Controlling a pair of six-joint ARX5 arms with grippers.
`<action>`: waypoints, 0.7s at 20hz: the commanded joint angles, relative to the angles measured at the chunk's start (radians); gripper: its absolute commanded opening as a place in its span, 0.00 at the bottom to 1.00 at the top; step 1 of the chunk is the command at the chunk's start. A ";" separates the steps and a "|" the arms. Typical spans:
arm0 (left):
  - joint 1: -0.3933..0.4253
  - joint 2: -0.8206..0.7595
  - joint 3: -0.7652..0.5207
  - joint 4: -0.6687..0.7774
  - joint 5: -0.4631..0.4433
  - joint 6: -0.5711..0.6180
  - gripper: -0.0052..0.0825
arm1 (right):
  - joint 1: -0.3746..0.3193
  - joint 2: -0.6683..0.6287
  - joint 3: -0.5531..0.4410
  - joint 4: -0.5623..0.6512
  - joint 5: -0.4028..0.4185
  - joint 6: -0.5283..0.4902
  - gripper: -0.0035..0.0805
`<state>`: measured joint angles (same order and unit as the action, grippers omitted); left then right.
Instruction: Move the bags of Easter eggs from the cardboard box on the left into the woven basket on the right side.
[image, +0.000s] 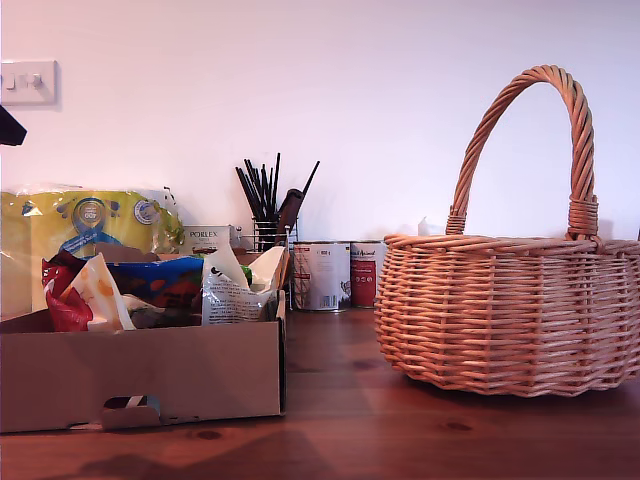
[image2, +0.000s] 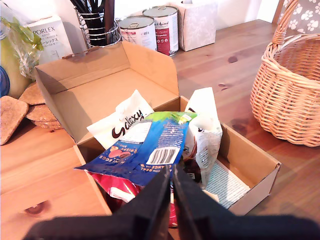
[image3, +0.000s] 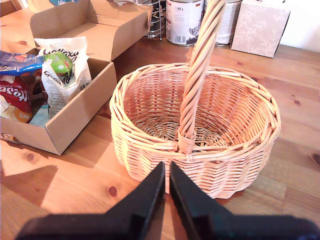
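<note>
Box (image: 140, 375) at the exterior view's left: every bag sits in it, none yet moved. Basket (image: 510, 310) at the exterior view's right, seen empty in the second wrist view.

My first tool (image2: 172, 200) hangs above the near end of the box, jaws together with only a sliver between them, holding nothing. Directly ahead of and below it lies the blue bag (image2: 145, 150); a white Galaxy bag (image2: 122, 125) lies beyond that, a red bag (image2: 117, 187) shows beneath the blue one, and a white printed bag (image2: 205, 132) stands upright just beside it against the box wall.

Judgement on the step in hand: a first pick. The blue bag is topmost and nearest, so it is the sensible candidate. The jaws must part before descent. Pinching the free crinkled edge would serve better than pressing on the flat face, which would likely slide on the bags beneath.

My second tool (image3: 166, 192) hovers just outside the near rim of the basket, jaws likewise nearly closed and empty. The handle (image3: 197, 75) rises straight ahead of it.

Edges and room: box walls are low, but the rear flap (image2: 100, 65) stands up beyond the bags. Bare worktop (image: 340, 400) lies between box and basket. The handle splits the basket mouth, so a drop should go to one side of it.
</note>
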<state>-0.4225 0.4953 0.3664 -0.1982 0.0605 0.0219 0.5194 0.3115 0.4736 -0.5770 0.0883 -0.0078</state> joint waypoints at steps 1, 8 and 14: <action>0.001 0.003 -0.011 0.004 0.009 0.005 0.03 | 0.004 -0.001 -0.002 -0.019 -0.007 0.034 0.03; 0.001 0.003 -0.011 0.008 0.010 0.005 0.03 | 0.004 -0.001 -0.002 -0.015 -0.008 0.034 0.03; 0.000 0.016 0.064 0.008 0.045 0.062 0.03 | 0.004 0.000 0.009 0.012 -0.011 0.033 0.03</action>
<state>-0.4225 0.5049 0.3965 -0.1951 0.0944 0.0303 0.5194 0.3115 0.4740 -0.5755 0.0814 0.0254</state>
